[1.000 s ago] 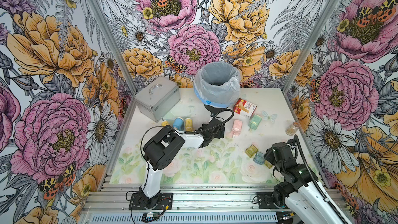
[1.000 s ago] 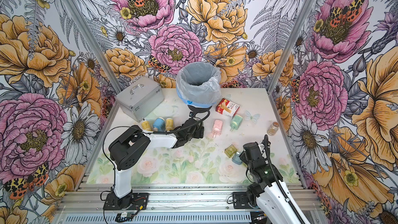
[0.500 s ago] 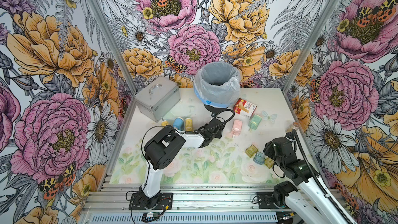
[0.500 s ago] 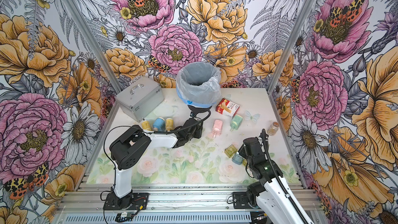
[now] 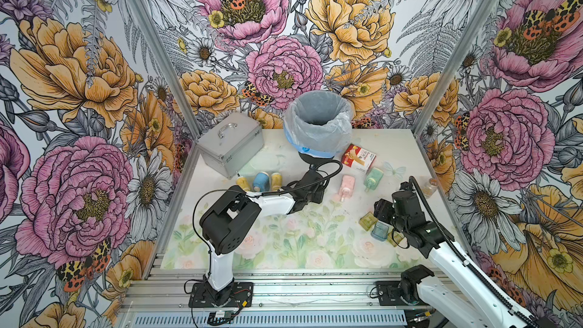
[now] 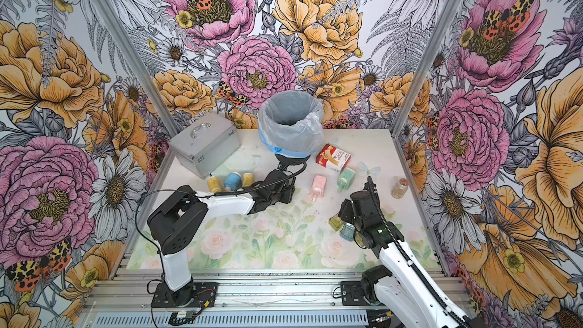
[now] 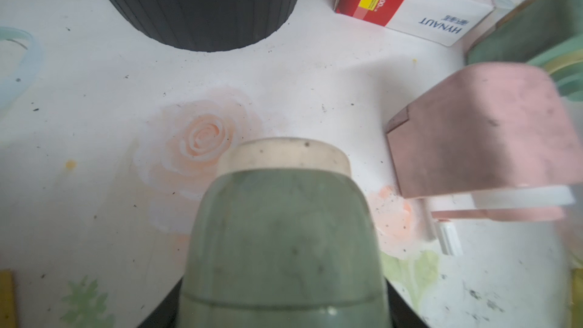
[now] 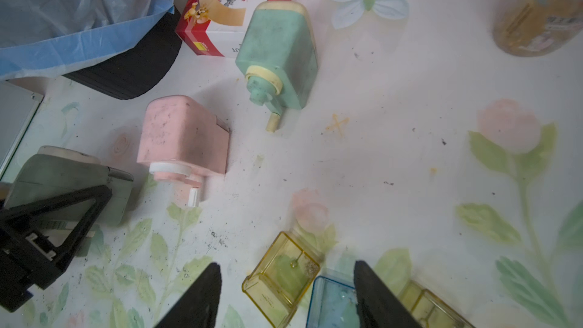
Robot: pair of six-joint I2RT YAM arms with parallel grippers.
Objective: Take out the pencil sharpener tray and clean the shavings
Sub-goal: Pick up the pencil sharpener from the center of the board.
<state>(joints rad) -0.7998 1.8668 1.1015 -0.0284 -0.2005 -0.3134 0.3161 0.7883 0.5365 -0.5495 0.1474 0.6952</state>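
Note:
My left gripper [image 5: 316, 191] is shut on a grey-green pencil sharpener [image 7: 284, 222] that rests on the table in front of the bin; in the left wrist view this sharpener [image 8: 60, 175] sits between the black fingers [image 8: 75, 212]. My right gripper [image 8: 285, 282] is open just above a clear yellow tray [image 8: 280, 276] lying on the mat, not touching it. A blue tray [image 8: 331, 304] and another yellow tray [image 5: 396, 237] lie beside it. Shavings [image 8: 217, 241] are scattered as dark flecks over the mat.
A pink sharpener [image 5: 347, 184] and a mint sharpener [image 5: 373, 178] lie at mid-table. Three more sharpeners [image 5: 261, 181] stand by the metal case [image 5: 230, 143]. The lined bin [image 5: 317, 124], a bandage box [image 5: 358, 157] and a small jar [image 5: 429, 186] stand behind.
My right gripper has moved forward a little over the trays and spread its fingers wider. The left arm has closed its gripper on the sharpener.

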